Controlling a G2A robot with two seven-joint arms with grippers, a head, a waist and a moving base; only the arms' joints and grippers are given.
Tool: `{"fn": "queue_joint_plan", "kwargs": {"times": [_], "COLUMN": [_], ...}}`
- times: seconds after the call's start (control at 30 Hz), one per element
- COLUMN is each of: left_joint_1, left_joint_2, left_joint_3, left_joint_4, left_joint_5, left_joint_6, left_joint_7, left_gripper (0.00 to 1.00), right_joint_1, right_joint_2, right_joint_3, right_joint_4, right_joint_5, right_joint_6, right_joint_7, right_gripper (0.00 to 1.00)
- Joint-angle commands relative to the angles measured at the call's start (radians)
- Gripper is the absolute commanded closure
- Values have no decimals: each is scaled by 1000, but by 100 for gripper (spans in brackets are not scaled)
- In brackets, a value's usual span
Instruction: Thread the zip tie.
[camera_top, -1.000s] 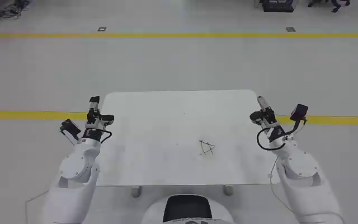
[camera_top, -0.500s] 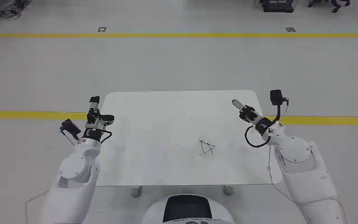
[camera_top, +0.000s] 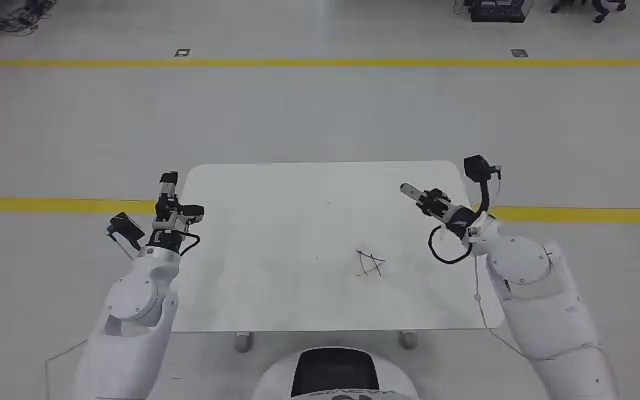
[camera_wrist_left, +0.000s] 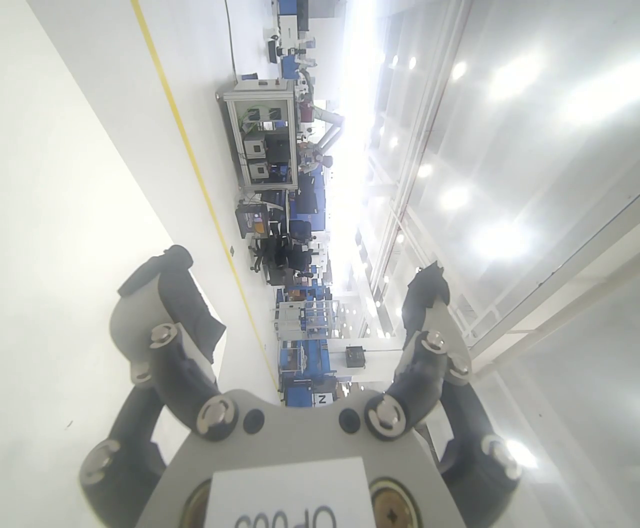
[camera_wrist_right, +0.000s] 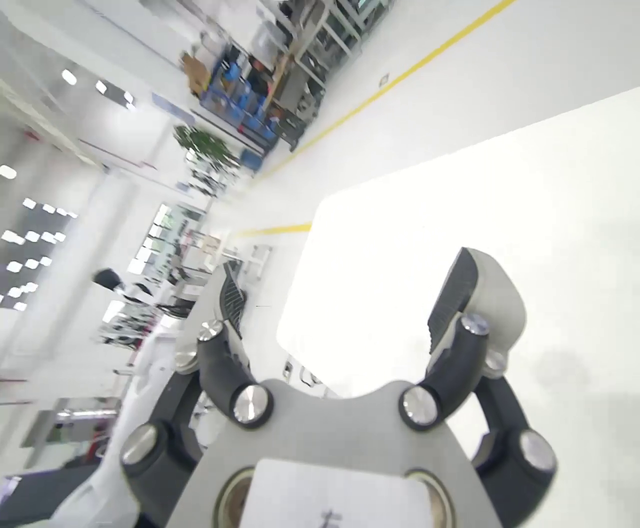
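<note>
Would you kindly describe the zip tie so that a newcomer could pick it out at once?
Start at the white table in the top view and look to its near right part, on the side of the right hand. The zip tie lies there on its own: thin dark strands crossing in a small triangle on the white surface.

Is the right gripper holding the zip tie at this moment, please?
No, the right gripper is open and empty, while the zip tie lies on the table, apart from it.
</note>
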Motion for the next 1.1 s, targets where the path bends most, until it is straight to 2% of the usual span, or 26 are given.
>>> {"fn": "queue_joint_plan", "kwargs": {"times": [0.0,0.1,0.17,0.57,0.63,0.77,0.93,1.0,1.07], "left_joint_1": [0,0,0,0,0,0,0,0,0], "left_joint_2": [0,0,0,0,0,0,0,0,0], "left_joint_3": [0,0,0,0,0,0,0,0,0], "left_joint_4": [0,0,0,0,0,0,0,0,0], "left_joint_5": [0,0,0,0,0,0,0,0,0], "left_joint_6": [0,0,0,0,0,0,0,0,0], "left_joint_7": [0,0,0,0,0,0,0,0,0], "left_gripper": [0,0,0,0,0,0,0,0,0], "right_joint_1": [28,68,85,85,92,144,211,234,243], "right_joint_2": [1,2,2,2,3,2,-7,-11,-11], "right_joint_3": [-22,-71,-98,-100,-126,-195,-287,-327,-337], "right_joint_4": [16,46,57,56,51,56,89,113,121], "right_joint_5": [-36,-97,-123,-129,-186,-280,-341,-346,-350], "right_joint_6": [7,15,3,1,-2,5,23,9,0], "right_joint_7": [42,108,144,142,156,233,313,359,375], "right_gripper": [0,0,0,0,0,0,0,0,0]}}
